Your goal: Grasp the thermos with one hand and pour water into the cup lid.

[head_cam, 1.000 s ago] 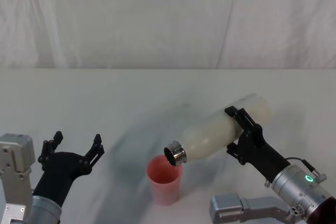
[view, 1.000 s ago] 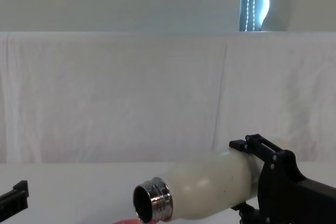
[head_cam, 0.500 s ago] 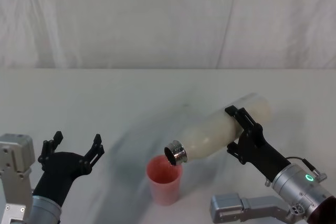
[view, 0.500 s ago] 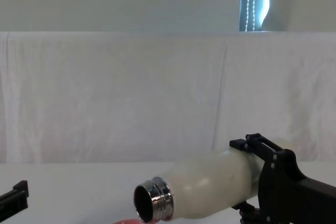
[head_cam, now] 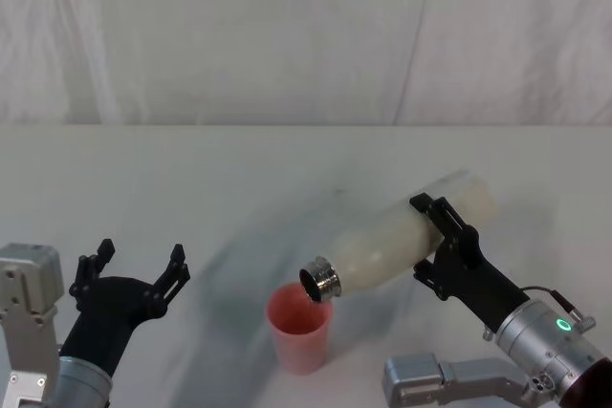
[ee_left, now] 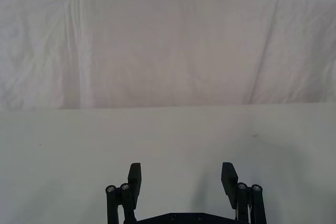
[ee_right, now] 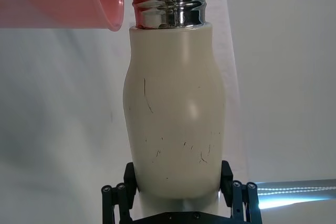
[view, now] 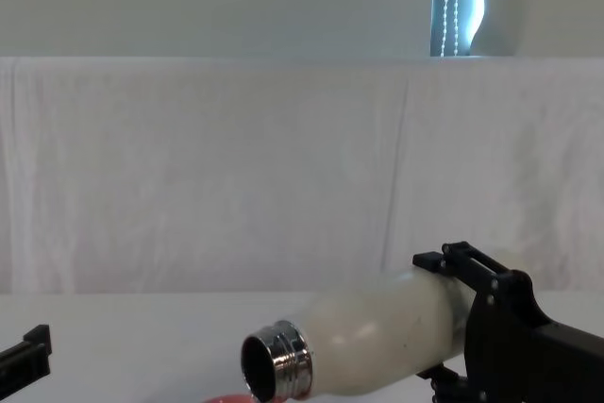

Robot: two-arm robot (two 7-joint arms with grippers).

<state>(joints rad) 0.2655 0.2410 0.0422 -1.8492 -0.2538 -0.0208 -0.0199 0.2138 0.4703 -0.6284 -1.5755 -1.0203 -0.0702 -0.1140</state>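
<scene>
The cream-white thermos lies tipped far over, steel neck pointing down-left over the pink cup lid. My right gripper is shut on the thermos body, fingers on either side. In the right wrist view the thermos rises from between the fingers, its shiny neck beside the cup lid's rim. The chest view has the thermos with its open mouth low over the cup lid's rim. My left gripper stands open at the near left, apart from both; its fingers hold nothing.
The white table runs back to a white cloth backdrop. The right arm's grey housing sits near the front edge. Bare table lies between the left gripper and the cup lid.
The thermos is held at the same tilt, its neck still over the cup lid. The left arm has not moved.
</scene>
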